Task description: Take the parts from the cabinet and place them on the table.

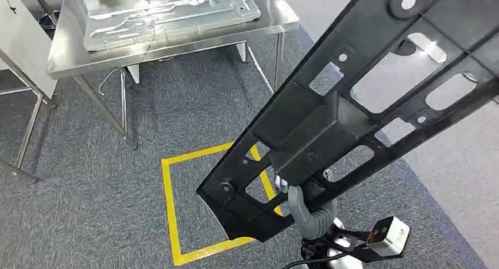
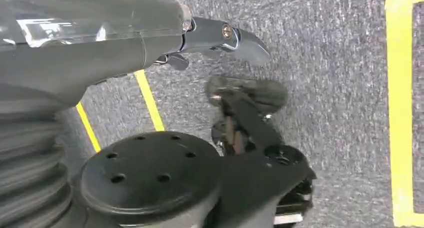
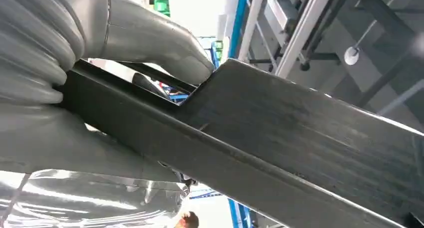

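A long black plastic part point(image 1: 353, 104) with several cut-outs runs slantwise from the lower middle of the head view up to its top right corner. My right hand point(image 1: 303, 209) grips it from below near its lower end. In the right wrist view the thick grey thumb point(image 3: 160, 43) lies over the edge of the black part point(image 3: 300, 138). My left hand point(image 2: 100, 48) hangs over the carpet, with a fingertip point(image 2: 242, 41) stretched out and nothing in it. The steel table point(image 1: 67, 54) stands ahead at the top left.
A flat silver metal panel point(image 1: 170, 16) lies on the table. A yellow taped square point(image 1: 169, 210) marks the grey carpet between me and the table. A white board point(image 1: 23, 39) on a steel frame stands at the far left.
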Controlling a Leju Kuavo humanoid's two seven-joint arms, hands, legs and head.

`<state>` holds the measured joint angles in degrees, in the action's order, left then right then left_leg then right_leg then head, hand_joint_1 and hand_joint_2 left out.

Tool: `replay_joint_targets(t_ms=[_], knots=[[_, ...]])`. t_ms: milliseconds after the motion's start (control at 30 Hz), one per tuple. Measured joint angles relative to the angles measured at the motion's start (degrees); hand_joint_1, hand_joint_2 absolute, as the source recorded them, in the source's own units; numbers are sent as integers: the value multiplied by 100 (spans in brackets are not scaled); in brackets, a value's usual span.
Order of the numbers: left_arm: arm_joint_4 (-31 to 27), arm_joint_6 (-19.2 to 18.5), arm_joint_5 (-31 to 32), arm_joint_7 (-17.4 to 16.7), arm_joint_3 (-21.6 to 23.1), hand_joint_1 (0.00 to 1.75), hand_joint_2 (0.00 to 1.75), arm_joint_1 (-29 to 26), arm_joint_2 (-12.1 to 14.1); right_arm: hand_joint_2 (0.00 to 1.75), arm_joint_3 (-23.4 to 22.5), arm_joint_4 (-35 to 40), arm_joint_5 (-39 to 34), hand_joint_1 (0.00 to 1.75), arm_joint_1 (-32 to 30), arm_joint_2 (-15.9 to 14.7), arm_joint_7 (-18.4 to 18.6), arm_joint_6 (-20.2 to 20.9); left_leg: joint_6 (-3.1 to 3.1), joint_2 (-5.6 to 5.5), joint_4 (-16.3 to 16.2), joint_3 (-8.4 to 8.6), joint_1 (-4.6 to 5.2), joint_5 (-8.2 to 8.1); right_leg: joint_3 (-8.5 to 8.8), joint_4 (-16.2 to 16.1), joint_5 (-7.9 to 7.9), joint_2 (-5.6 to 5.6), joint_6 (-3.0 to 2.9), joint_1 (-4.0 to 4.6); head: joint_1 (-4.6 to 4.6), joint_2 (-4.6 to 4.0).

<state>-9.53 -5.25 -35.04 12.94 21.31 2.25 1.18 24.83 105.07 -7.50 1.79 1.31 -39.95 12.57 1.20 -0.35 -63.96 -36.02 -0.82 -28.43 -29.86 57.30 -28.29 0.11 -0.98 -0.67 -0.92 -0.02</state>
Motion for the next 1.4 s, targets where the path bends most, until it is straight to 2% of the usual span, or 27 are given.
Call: replay_joint_targets(t_ms=[33, 100, 133, 167, 233, 267, 333, 400, 433, 467, 533, 567, 600, 633, 700, 767, 833, 900, 933, 967, 1000, 1033, 1067, 1100, 1200, 1267, 1400], knots=[[0, -17, 0, 17, 0, 0, 175, -2, 0, 175, 0, 0, -22, 175, 3, 0, 0, 2, -34, 20, 445, 108, 5, 403, 41, -9, -56, -10, 33, -1, 0, 0], [7, -22, -2, 31, 0, 0, 175, 9, 4, 175, -4, -4, -37, 175, 12, -7, -2, 4, -115, 31, 498, 95, 56, 90, 64, 0, -133, -9, 124, 22, 0, 0], [7, -28, -2, 37, 0, 0, 175, 19, 4, 175, -4, 0, -52, 175, 8, -7, 0, 4, -164, 25, 545, 127, 63, 211, 111, -23, -152, -10, 164, 21, 0, 0], [7, -31, -2, 39, 0, 0, 175, -7, 4, 175, -4, 0, -59, 175, -2, -9, 2, 4, -226, 19, 587, 146, 52, 231, 123, 75, -75, -8, 215, 32, -2, 0], [7, -31, -4, 48, 2, 0, 175, -16, 0, 175, -11, 7, -68, 175, 5, -9, 0, 4, -300, 12, 645, 340, 34, 243, 144, 213, -177, -7, 273, -3, 0, 0], [7, -31, -4, 48, 0, 0, 175, -4, 0, 175, -18, 9, -68, 175, 16, -9, -2, 7, -337, 11, 652, 379, 36, 218, -27, 514, -276, -7, 277, -8, 0, 2], [7, -28, -7, 52, 0, 0, 175, 15, 13, 175, -26, 9, -68, 175, -2, -15, -2, 4, -377, 5, 651, 426, 51, 152, -626, 1403, -619, -6, 320, -10, 0, 0], [7, -28, -7, 55, 0, 0, 175, -2, 11, 175, -26, 7, -76, 175, -14, -20, 0, 18, -373, -7, 651, 510, 62, 61, -1042, 1810, -865, -7, 342, -11, 0, 0], [7, -28, -9, 54, 0, 0, 175, -14, 9, 175, -28, 7, -90, 175, -15, -22, 0, 37, -364, -17, 651, 580, 63, 6, -1073, 1659, -789, -7, 347, -10, 0, 0], [7, -28, -11, 55, 0, 0, 175, -17, 9, 175, -28, 7, -92, 175, -14, -24, 0, 59, -352, -25, 651, 656, 64, -49, -1010, 1354, -582, -7, 316, -10, 0, 0], [7, -31, -15, 55, 0, 0, 175, -13, 7, 175, -28, 7, -87, 175, -11, -26, 13, 140, -320, -33, 653, 831, 71, -187, -745, 401, 201, -7, 212, -2, 0, 0], [11, -28, -18, 55, 0, 0, 175, -2, 2, 175, -26, 0, -63, 175, -11, -35, 48, 193, -293, -33, 608, 913, 96, -257, -730, 222, 442, 6, 200, 33, 0, 0], [11, -26, -22, 55, 0, 0, 175, 11, 4, 175, -22, -15, -17, 175, 11, -46, 123, 254, -246, -55, 639, 902, 101, -316, -700, 236, 269, 6, 181, 40, 4, 0], [11, -26, -22, 48, 0, 0, 175, 12, 4, 175, -17, -15, 48, 175, 29, -48, 193, 295, -207, -51, 671, 949, 93, -366, -653, 233, 345, 7, 151, 54, -2, 0], [11, -28, -13, 46, 2, 0, 175, 28, 4, 175, 65, -55, 199, 175, 135, -66, 323, 352, -150, -44, 515, 1022, 93, -279, -538, 177, 273, 26, 45, 43, -2, 0], [11, -33, -11, 46, 9, 0, 175, 58, 2, 175, 186, -107, 335, 175, 236, -70, 394, 413, -126, -26, 99, 849, 67, -325, -381, 100, 229, 9, -14, 10, -4, 0], [11, -41, -2, 44, 22, 0, 175, 79, 0, 175, 341, -204, 418, 175, 343, -72, 433, 446, -61, -17, -704, 303, 39, -648, -302, 88, 146, -2, -31, 6, -2, 0], [11, -39, -4, 44, 26, 0, 175, 65, 0, 175, 450, -302, 448, 175, 375, -74, 452, 466, 1, -11, -1137, -122, 21, -910, -203, 89, 51, 0, -36, 9, -2, 0], [11, -39, -4, 41, 26, 0, 175, 52, 0, 175, 498, -347, 457, 175, 403, -77, 463, 474, 17, -9, -1046, -202, 18, -841, -134, 89, -2, 8, -31, 8, -2, 0], [11, -39, -4, 46, 26, 0, 175, 31, 0, 175, 551, -387, 466, 175, 445, -76, 479, 485, 10, -7, -746, -180, 18, -640, -52, 89, -58, 19, -23, 8, -2, 0], [11, -28, -4, 46, 26, 0, 175, 22, 2, 175, 588, -409, 474, 175, 486, -77, 487, 485, -18, -6, -325, -95, 19, -334, 32, 89, -117, 21, -12, 8, -2, 0], [11, -26, -4, 46, 26, 0, 175, 20, 9, 175, 643, -433, 490, 175, 537, -77, 498, 481, -71, 5, 187, 13, 32, 119, 118, 82, -181, 15, 8, 12, -2, 0], [17, -24, -7, 46, 26, 0, 175, 3, 22, 175, 686, -459, 501, 175, 590, -79, 505, 448, -146, 24, 436, 37, 65, 471, 151, 75, -227, 9, 23, 4, 0, 0], [22, -20, -11, 48, 28, 0, 175, 10, 33, 175, 723, -490, 503, 175, 635, -85, 522, 411, -146, 31, 447, 1, 112, 202, 157, 59, -248, 35, 68, 15, -4, 0], [22, -24, -20, 59, 28, 0, 175, 2, 33, 175, 783, -540, 448, 175, 717, -85, 605, 293, -280, 6, 574, 120, 110, 294, 264, 93, -188, 20, 209, 20, -4, 0], [22, -26, -26, 77, 28, 0, 175, 7, 31, 175, 789, -573, 446, 175, 766, -87, 640, 212, -330, 0, 671, 347, 61, 287, 191, 337, -264, 12, 247, 17, -2, 0], [22, -20, -68, 79, 28, 0, 175, 16, 37, 175, 826, -656, 564, 175, 818, -101, 669, 33, -360, -108, 681, 480, 70, 141, -803, 1679, -872, 12, 310, -24, -4, 2]])
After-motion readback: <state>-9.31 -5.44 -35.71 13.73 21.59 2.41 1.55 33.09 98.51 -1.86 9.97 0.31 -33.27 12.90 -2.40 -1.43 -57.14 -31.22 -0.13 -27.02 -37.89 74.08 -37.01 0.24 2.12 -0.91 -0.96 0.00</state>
